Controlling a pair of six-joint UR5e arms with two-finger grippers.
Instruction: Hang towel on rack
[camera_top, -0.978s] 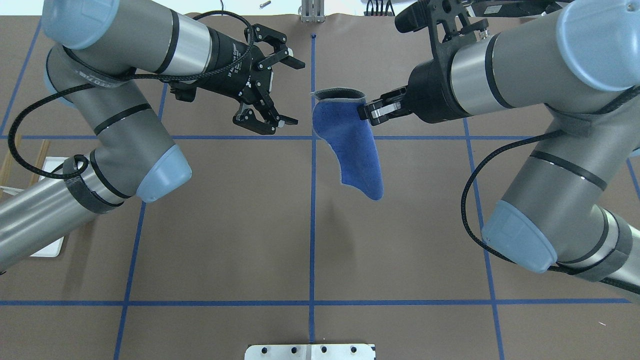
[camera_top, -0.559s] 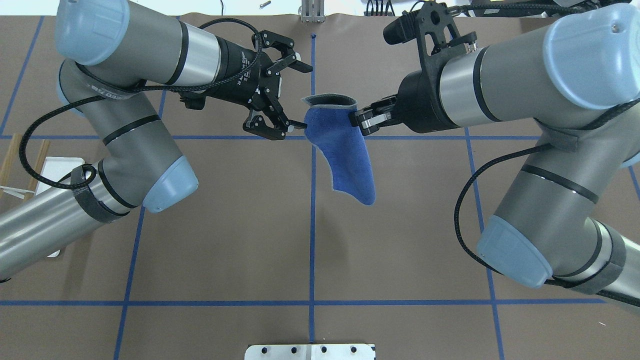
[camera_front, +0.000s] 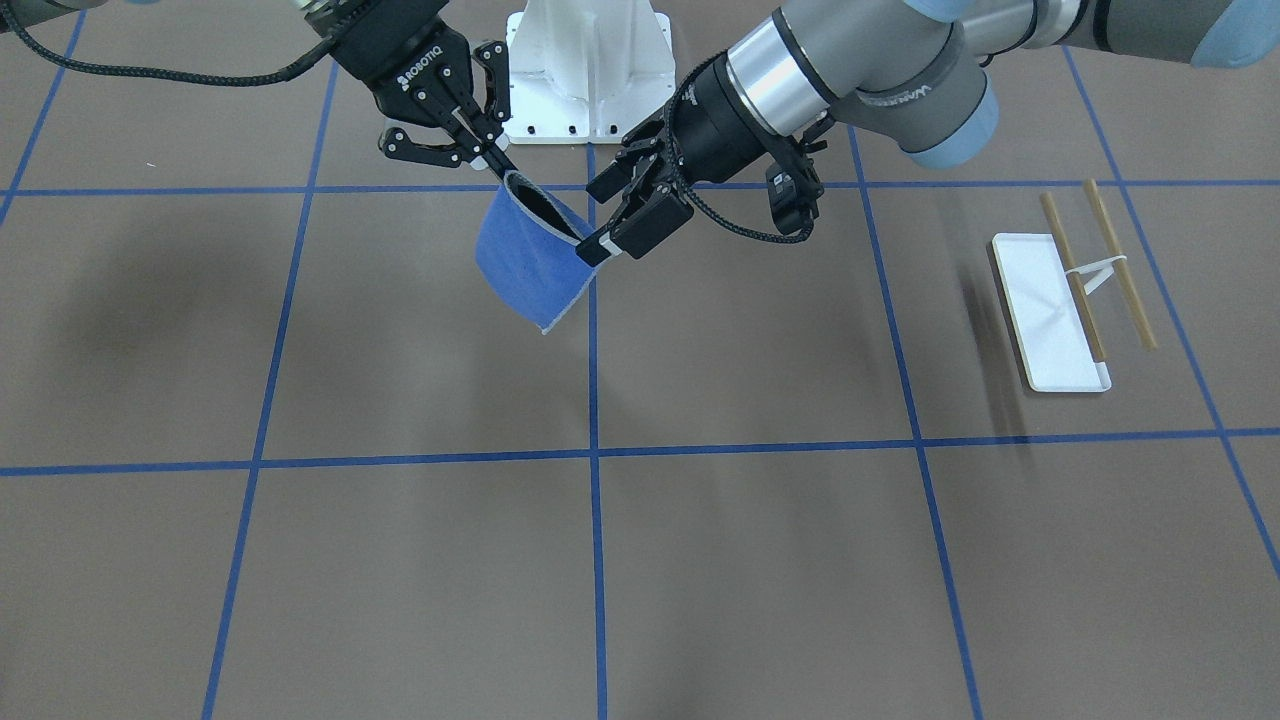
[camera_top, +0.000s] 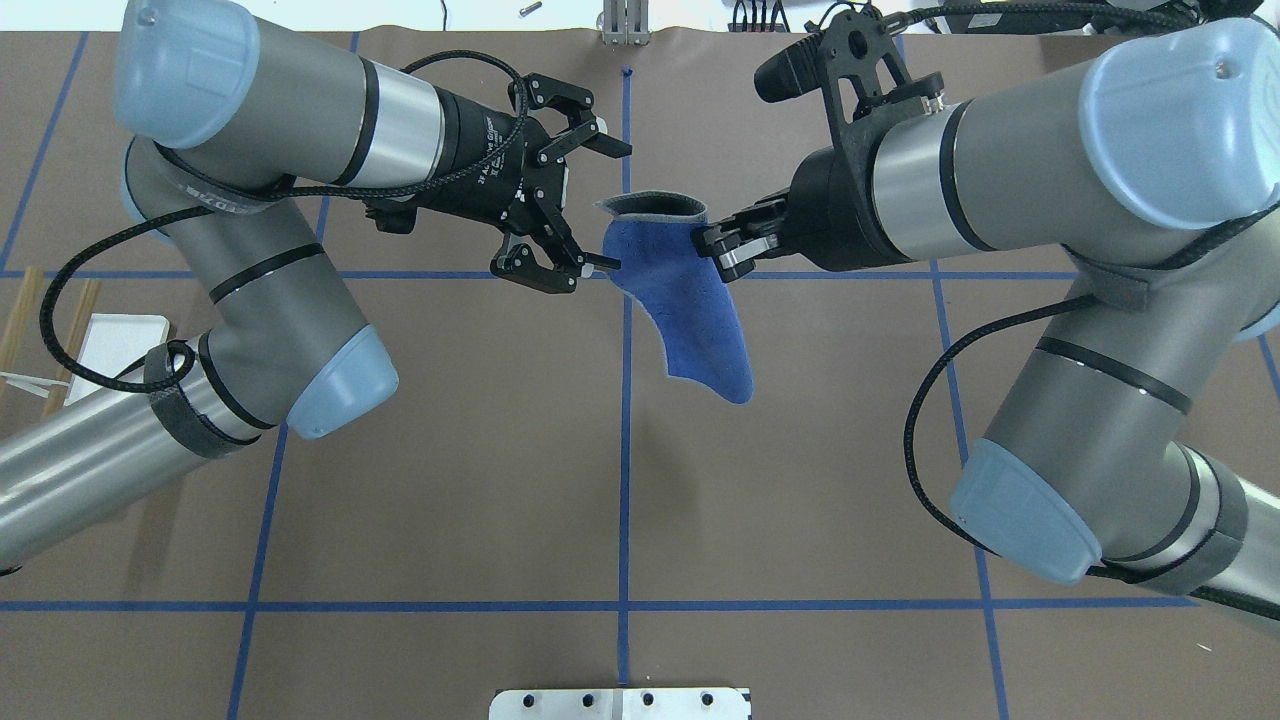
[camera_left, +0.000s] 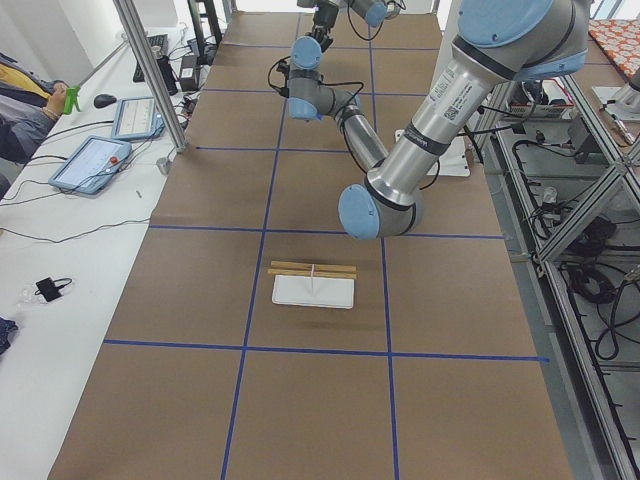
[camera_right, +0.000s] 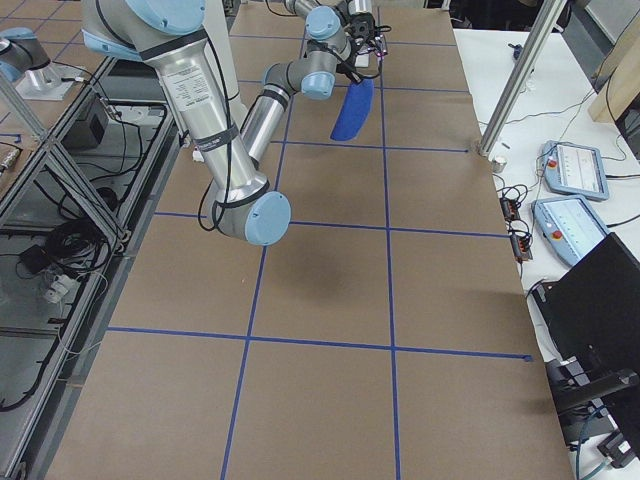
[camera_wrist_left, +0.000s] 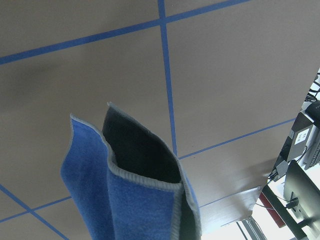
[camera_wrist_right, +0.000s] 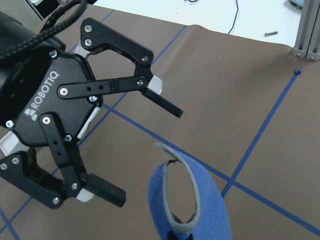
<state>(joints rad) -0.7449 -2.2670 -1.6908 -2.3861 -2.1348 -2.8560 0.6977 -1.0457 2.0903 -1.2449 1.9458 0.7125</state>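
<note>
Overhead exterior: right gripper (camera_top: 715, 248) is pinched tight on one top corner of the towel (camera_top: 700, 320). Left gripper (camera_top: 617, 208) is spread wide, straddling the towel's other top edge; contact unclear. One towel, one rack (camera_front: 1050, 330), two wooden bars (camera_front: 1120, 265). Towel hangs in the air over the centre tape line (camera_top: 624, 500): blue, pale hem, top curled into a loop. Rack sits well apart, on the table (camera_top: 450, 450) at the robot's left.

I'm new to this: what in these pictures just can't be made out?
Rack: overhead view, mostly covered by the left arm and cut by the left edge.
Towel: exterior left view, far off, lost behind the left arm.
Where the right tool pinches the towel: right wrist view, cut off by the bottom edge.
</note>
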